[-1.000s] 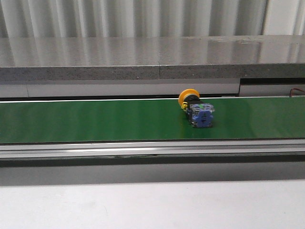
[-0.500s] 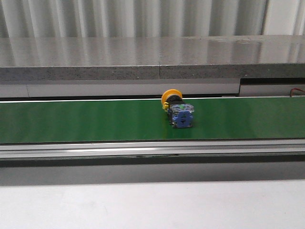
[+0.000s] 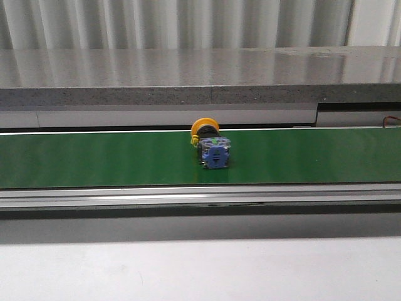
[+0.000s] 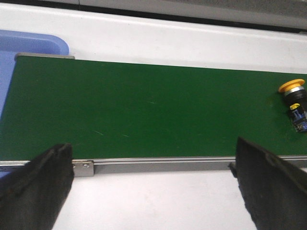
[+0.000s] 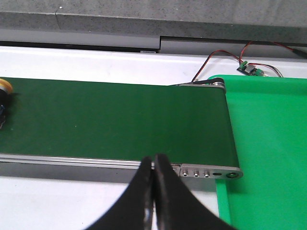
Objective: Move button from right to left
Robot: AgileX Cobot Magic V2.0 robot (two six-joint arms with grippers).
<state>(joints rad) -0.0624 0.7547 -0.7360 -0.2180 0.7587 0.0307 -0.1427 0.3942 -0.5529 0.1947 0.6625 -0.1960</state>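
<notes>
Button [image 3: 210, 145] lying on its side on the green conveyor belt [image 3: 94, 160], near mid-belt, blue tray [image 4: 29, 45] at the belt's left end, green tray [image 5: 268, 143] at its right end, contents of both unseen, left gripper [image 4: 153, 184] jaws spread wide, right gripper [image 5: 154, 191] jaws pressed together, both holding nothing.

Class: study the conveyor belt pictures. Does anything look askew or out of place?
Yes: the button lies tipped on its side on the green belt, its yellow cap facing away from the camera instead of up. Nothing looks spilled or damaged.
</notes>
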